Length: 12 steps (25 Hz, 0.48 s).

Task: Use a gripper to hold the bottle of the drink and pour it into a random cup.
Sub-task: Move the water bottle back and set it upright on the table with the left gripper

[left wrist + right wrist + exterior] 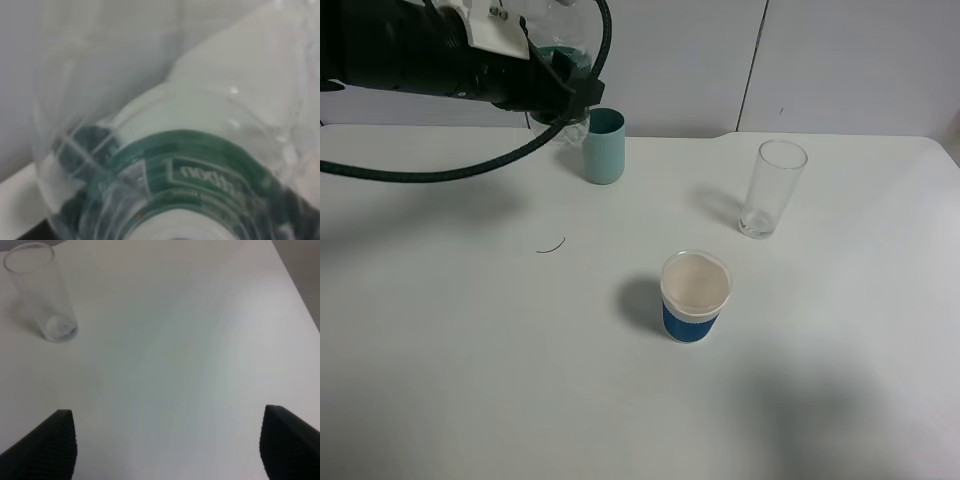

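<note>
Pour step underway: L gripper (pixel 558 88), upper left of frame, clamped tight on the bottle (pixel 200 170), which is about upright with its lower end just beside the green cup (pixel 604 150). Next: bring mouth over rim, tilt, no spills. R gripper (pixel 165 450) spread wide.

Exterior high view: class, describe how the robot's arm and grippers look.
The left arm is thick, black and cylindrical, with a white block by its black left gripper and a black cable looping out. The right gripper has black, ribbed fingertips.
</note>
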{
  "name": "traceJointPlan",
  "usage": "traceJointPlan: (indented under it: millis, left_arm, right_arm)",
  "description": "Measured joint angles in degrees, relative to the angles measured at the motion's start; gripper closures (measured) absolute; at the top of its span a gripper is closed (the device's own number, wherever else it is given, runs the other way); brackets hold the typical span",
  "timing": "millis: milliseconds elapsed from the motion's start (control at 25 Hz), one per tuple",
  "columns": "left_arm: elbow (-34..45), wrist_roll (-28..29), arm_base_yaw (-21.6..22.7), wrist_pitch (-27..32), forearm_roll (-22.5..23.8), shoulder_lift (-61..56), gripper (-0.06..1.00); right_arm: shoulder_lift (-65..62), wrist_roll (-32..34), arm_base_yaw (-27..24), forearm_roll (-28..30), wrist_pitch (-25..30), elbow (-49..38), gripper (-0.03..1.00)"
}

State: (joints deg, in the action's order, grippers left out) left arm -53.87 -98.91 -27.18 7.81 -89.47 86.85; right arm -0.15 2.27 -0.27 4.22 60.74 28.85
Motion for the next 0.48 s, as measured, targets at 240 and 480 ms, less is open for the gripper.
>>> traceJointPlan:
  millis: [240, 480]
  left_arm:
    - [1.0, 1.8, 0.0, 9.9, 2.4, -0.4, 0.40]
    - [1.5, -1.5, 0.0, 14.7, 1.9, -0.4, 0.40]
  right_arm:
    - [0.0, 0.0, 0.0, 0.0, 0.0, 0.0, 0.22]
    - [0.0, 0.0, 0.0, 0.0, 0.0, 0.0, 0.22]
